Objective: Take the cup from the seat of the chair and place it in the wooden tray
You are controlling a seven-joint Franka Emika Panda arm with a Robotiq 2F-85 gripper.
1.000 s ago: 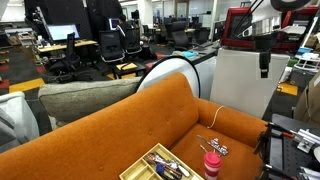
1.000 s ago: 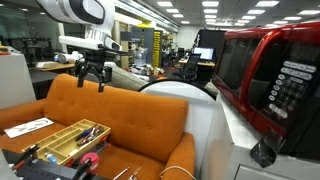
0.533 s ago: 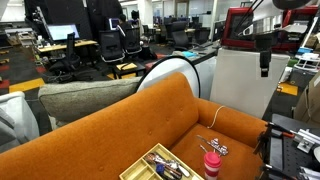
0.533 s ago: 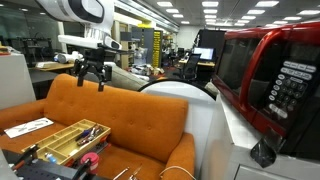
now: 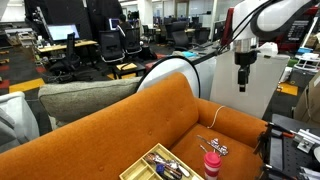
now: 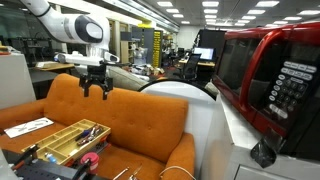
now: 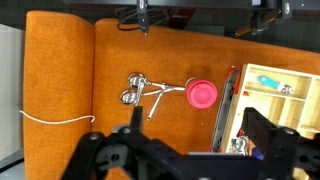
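As it stands upright, pink cup (image 5: 211, 160), axis vertical

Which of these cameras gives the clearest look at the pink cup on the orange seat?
The wrist view: it looks straight down on the pink cup, showing its whole round top against the orange seat. In both exterior views the cup appears only small, from the side, near the bottom edge.

Orange sofa seat (image 7: 150, 55): pink cup (image 7: 201, 93), tray (image 7: 270, 70), metal utensils (image 7: 140, 90).
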